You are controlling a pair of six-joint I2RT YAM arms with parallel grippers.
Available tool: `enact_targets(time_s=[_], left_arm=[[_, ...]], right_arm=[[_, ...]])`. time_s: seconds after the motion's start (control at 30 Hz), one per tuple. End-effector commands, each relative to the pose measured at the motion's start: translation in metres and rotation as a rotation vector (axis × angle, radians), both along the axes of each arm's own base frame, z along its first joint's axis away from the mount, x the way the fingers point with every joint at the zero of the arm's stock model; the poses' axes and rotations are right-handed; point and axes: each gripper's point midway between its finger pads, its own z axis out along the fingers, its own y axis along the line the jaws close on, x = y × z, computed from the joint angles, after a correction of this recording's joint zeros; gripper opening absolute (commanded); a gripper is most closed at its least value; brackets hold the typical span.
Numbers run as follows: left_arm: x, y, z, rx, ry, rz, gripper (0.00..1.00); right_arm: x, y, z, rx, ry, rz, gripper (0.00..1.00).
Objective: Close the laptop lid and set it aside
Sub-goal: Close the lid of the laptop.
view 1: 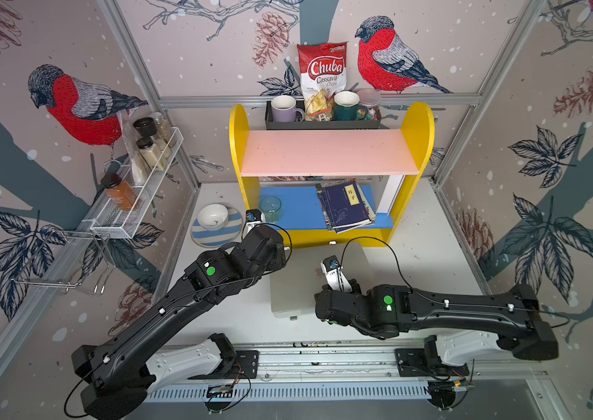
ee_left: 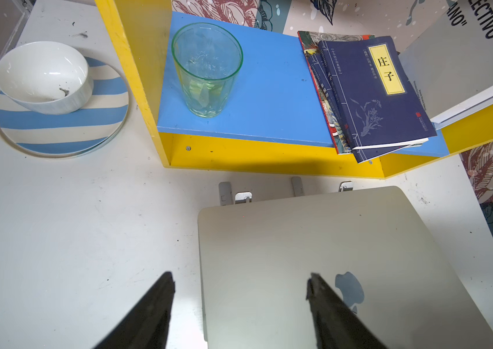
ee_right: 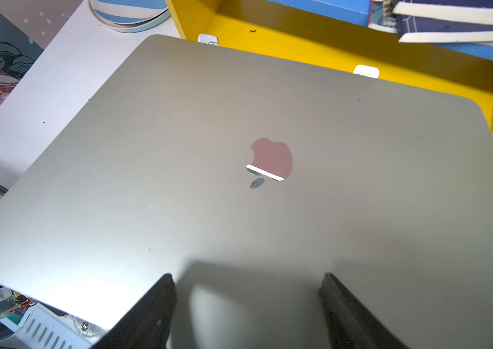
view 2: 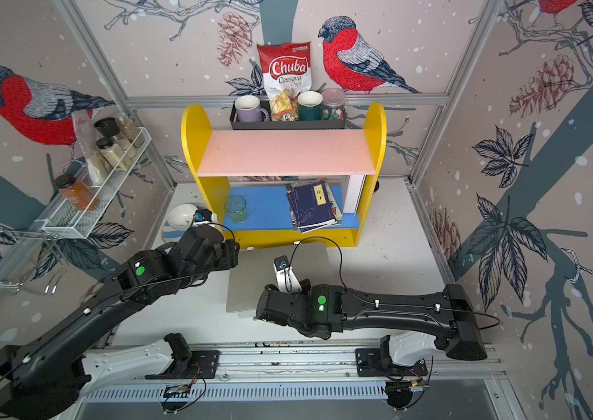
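The laptop lies in front of the yellow shelf, in both top views, with a long edge toward the shelf. Its lid is lowered but still partly open, silver-grey, with the apple logo facing up. My left gripper is open above the laptop's left edge, one finger over the table and one finger over the lid. My right gripper is open just above the near part of the lid, with nothing between its fingers. In the top views both wrists hide the fingertips.
Silver tabs of a folding stand poke out behind the laptop. The shelf holds a glass and dark blue books on its blue board. A white bowl sits on a striped plate at the left.
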Motion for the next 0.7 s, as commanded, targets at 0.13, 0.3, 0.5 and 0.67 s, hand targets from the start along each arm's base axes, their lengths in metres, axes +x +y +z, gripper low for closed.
enact_targets(time_s=[0.13,0.3,0.5,0.67], left_arm=[[0.001,-0.008,-0.007,-0.036,0.005,-0.001,0.70],[-0.001,-0.010,-0.017,-0.041,0.029,-0.004,0.71],[-0.007,-0.010,-0.035,-0.041,0.065,-0.001,0.71],[-0.014,-0.010,-0.051,-0.054,0.089,0.002,0.70]], right_arm=[[-0.003,-0.003,-0.019,-0.028,0.037,0.003,0.78],[0.000,-0.006,-0.031,-0.035,0.055,-0.007,0.81],[0.004,-0.008,-0.041,-0.035,0.072,-0.021,0.83],[0.007,-0.009,-0.047,-0.043,0.081,-0.025,0.84]])
